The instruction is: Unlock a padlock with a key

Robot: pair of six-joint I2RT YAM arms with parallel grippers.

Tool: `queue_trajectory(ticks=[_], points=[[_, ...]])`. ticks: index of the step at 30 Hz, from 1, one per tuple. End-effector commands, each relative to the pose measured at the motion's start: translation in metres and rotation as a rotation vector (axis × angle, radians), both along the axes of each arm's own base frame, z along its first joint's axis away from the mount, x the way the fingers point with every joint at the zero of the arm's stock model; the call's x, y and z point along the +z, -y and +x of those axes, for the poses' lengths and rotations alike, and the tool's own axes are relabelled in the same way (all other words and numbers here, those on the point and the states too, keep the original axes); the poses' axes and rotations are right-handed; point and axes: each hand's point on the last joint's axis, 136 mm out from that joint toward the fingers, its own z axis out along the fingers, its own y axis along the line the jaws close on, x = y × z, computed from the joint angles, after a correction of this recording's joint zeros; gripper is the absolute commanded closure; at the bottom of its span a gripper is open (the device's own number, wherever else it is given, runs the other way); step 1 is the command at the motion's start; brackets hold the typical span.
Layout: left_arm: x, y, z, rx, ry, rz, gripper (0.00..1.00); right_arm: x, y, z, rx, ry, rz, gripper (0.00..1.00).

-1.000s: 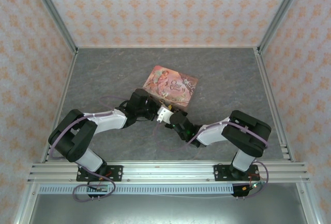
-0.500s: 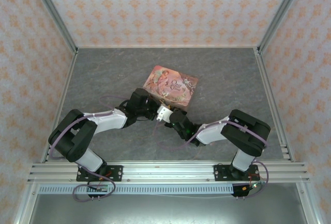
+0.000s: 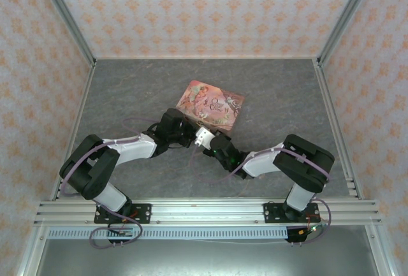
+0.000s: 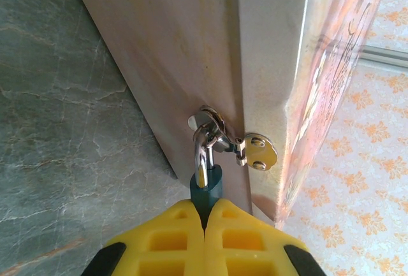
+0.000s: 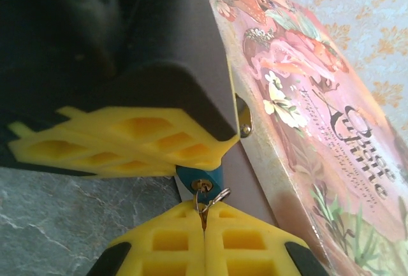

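Note:
In the left wrist view the tiny teal padlock is pinched between my yellow left fingers, so the left gripper is shut on its body. Its silver shackle passes through the metal hasp on the pink box. From the right wrist camera the padlock shows its brassy keyhole. The key sticks in that keyhole, a thin ring hanging off it. My right gripper is shut on the key. Both grippers, left and right, meet at the box's near edge.
The pink illustrated box lies mid-table on the grey marbled surface. Patterned walls and aluminium posts enclose the cell. The left gripper's yellow fingers sit right beside the right gripper.
The right gripper has closed onto the key and edged slightly toward the box. The left gripper has held still on the padlock.

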Motion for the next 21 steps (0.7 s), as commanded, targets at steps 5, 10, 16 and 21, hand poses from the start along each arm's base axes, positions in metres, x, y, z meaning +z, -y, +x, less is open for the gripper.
queue_trajectory(ticks=[5,10,16,21], points=[[0.027,0.015,0.004,-0.042,0.075,-0.035,1.00,0.019,-0.006,0.008,-0.064,-0.126,0.250,1.00],[0.024,0.015,0.003,-0.042,0.071,-0.034,1.00,0.020,-0.005,0.011,-0.123,-0.187,0.392,1.00],[0.024,0.016,0.002,-0.043,0.074,-0.035,1.00,0.012,-0.009,0.011,-0.147,-0.254,0.477,1.00],[0.021,0.015,0.001,-0.041,0.069,-0.029,1.00,0.007,-0.009,0.011,-0.161,-0.271,0.505,1.00]])
